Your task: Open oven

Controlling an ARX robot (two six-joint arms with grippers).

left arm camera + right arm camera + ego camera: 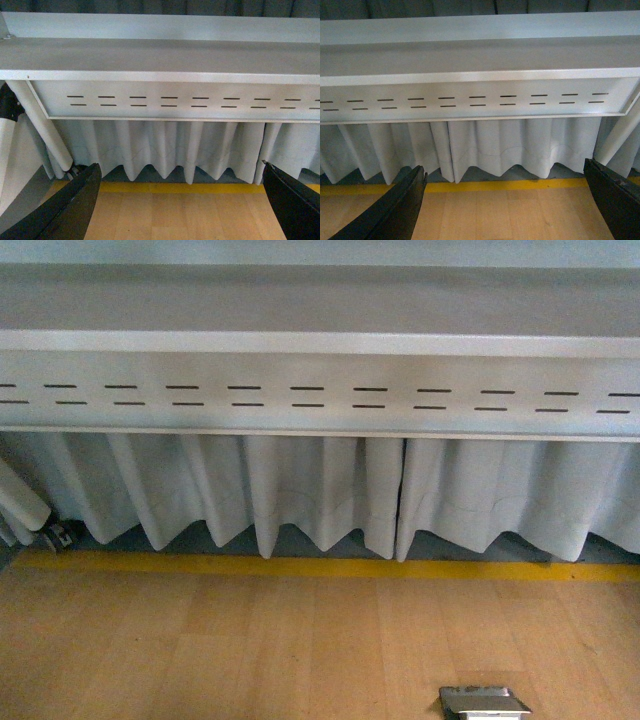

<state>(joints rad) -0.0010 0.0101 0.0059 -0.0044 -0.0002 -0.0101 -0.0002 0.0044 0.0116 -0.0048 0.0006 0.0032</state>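
The oven is out of view in all three views. My left gripper (182, 205) is open and empty, its black fingers (65, 210) spread wide over the bare wooden tabletop (180, 215). My right gripper (505, 205) is open and empty too, its black fingers (395, 212) wide apart above the wooden tabletop (505, 215). Neither arm shows in the front view.
A grey metal shelf beam with slots (320, 390) runs across above the table's far edge, white pleated curtain (300, 490) below it. A yellow tape line (320, 567) marks the table's far edge. A small shiny metal piece (484, 702) lies at front right. White tube legs (42, 125) stand at left.
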